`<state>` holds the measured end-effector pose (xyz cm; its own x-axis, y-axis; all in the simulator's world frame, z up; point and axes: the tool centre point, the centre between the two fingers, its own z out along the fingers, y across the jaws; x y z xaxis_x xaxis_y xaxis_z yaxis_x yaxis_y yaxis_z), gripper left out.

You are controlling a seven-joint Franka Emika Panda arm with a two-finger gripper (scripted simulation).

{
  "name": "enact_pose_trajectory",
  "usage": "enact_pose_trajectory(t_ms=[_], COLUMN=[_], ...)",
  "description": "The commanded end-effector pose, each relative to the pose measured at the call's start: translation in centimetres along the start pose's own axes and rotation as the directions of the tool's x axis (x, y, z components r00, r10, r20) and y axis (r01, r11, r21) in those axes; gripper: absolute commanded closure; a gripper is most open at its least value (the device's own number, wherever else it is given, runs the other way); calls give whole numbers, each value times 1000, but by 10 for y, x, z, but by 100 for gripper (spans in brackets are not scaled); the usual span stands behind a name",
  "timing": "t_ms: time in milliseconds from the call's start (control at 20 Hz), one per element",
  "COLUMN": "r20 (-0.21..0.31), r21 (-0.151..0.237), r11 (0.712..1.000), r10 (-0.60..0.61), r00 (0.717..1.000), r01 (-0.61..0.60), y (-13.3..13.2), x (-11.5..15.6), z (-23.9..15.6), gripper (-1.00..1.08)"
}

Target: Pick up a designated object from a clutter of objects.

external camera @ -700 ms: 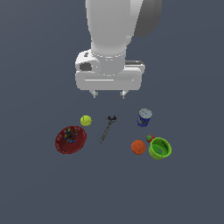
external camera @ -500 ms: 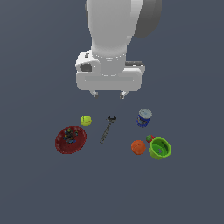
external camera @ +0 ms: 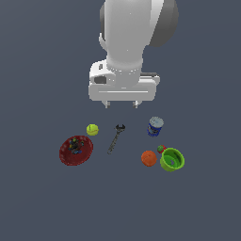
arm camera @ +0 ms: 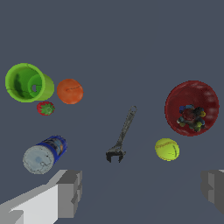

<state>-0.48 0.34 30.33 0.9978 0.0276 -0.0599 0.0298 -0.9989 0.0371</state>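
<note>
Hovering high over the clutter, the gripper (external camera: 121,104) is hanging with its fingers (arm camera: 70,192) spread wide and nothing between them. Nearest below it in the wrist view, the dark wrench (arm camera: 121,141) is lying flat with its jaw end toward the gripper, open floor on both sides of it. Sitting just off to one side, the yellow-green tennis ball (external camera: 92,129) is resting alone on the floor, near the rim of the dark red plate (external camera: 66,155) but apart from it, with free room between ball and wrench. On the exterior view's right, the blue-white can (external camera: 155,126) is standing clear of the rest. Farther out, the orange ball (external camera: 148,158), the tiny strawberry (external camera: 161,148) and the green bowl (external camera: 172,159) are bunching close together.
</note>
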Motion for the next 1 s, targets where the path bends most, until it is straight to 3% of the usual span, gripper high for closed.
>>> enact_pose_trajectory(t_ms=[0, 500, 950], r20=[-1, -8, -27], r21=[1, 16, 35], r11=[1000, 998, 988], r10=[-1, -53, -148], r00=[1000, 999, 989], r01=[1, 53, 148], y=[1, 21, 59], x=[0, 1, -6], z=[1, 32, 91], gripper=[-92, -92, -92])
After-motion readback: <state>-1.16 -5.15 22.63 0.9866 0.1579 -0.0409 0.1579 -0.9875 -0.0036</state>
